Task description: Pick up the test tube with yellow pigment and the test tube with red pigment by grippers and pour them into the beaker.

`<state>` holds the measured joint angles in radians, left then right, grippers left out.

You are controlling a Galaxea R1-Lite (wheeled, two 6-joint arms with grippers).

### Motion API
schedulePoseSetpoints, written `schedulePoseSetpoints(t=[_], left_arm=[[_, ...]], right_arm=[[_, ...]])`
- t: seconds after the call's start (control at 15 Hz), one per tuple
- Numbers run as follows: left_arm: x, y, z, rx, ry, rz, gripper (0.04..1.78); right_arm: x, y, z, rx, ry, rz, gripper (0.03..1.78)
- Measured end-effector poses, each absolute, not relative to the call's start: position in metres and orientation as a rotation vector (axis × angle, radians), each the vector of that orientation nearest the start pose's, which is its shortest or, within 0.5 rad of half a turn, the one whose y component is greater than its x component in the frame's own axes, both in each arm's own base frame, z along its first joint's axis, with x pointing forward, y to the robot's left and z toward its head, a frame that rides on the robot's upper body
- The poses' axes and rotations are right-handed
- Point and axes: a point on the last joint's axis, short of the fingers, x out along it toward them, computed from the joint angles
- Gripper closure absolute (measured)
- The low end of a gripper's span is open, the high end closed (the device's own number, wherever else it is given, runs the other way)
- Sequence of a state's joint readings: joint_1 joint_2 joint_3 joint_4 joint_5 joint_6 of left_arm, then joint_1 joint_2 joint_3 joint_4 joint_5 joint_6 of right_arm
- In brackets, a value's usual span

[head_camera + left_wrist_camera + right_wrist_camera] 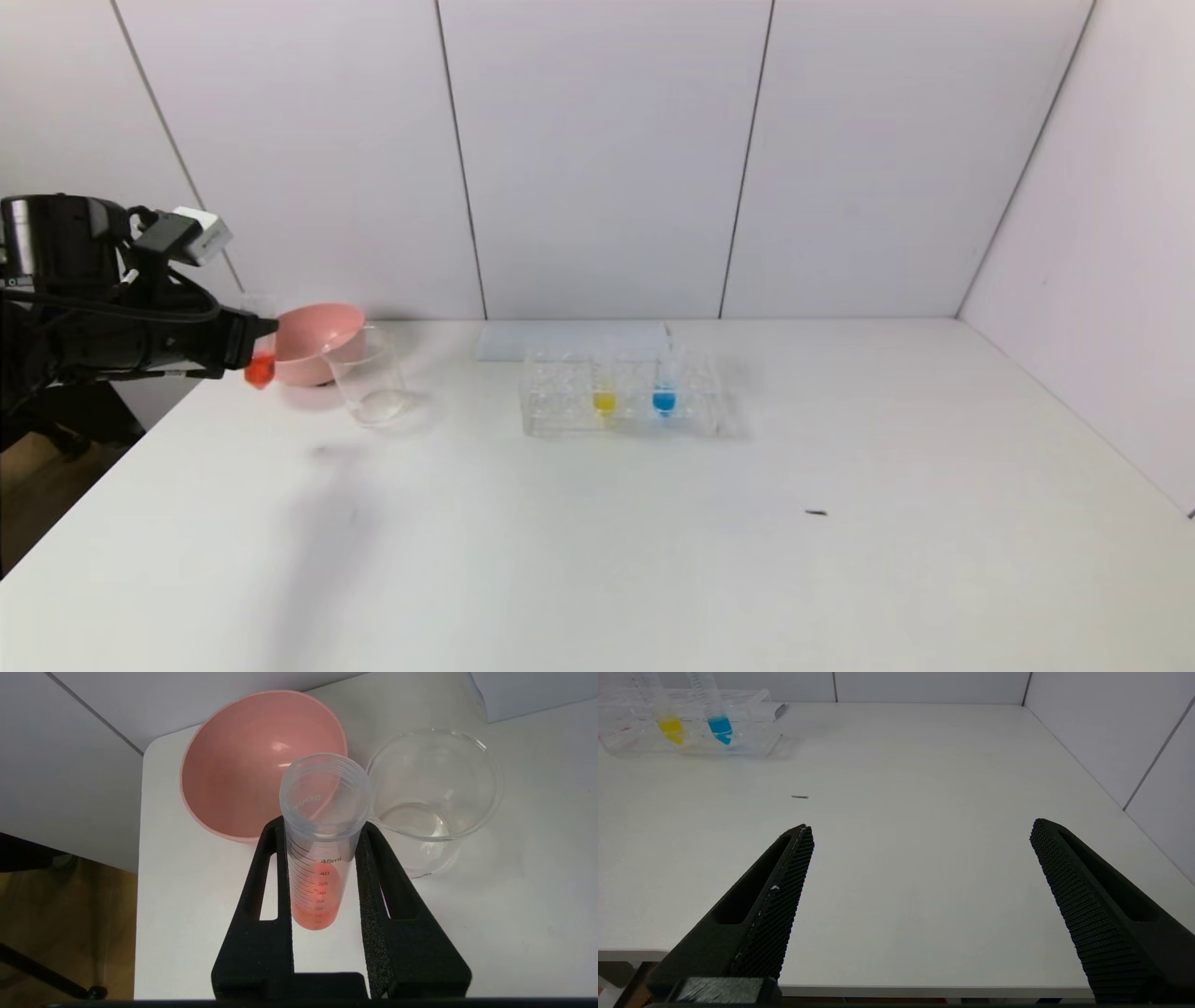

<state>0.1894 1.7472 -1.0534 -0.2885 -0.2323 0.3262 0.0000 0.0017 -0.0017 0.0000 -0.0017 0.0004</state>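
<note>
Left gripper [322, 858] at the white counter [653, 523]'s left edge, jaws pinching the slim clear tube of red-orange liquid [317, 858], upright, just beside the short clear glass beaker [369, 378] and pink bowl [317, 341]. Right gripper [920, 830] well above bare counter, jaws spread wide. Yellow-liquid tube [604, 397] in the clear rack [560, 392].

Left arm [84, 299] is cut off by head view's edge. Part of red-pigment tube [260, 359] is hidden behind left gripper [257, 341]. Right gripper [920, 833] isn't seen in head view; finger bases cut off in wrist view.
</note>
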Motion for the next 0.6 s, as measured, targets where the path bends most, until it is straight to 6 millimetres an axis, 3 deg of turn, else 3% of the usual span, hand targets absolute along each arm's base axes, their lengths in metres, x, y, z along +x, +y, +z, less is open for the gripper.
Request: schedulePoseSetpoints(t=[0.6], left_arm=[[0.3162,0.0543,0.2047,0.274,0.431,-0.125,1.39]], right_arm=[[-0.0228,0.0000,0.0760,0.000,0.000,-0.002,0.11]])
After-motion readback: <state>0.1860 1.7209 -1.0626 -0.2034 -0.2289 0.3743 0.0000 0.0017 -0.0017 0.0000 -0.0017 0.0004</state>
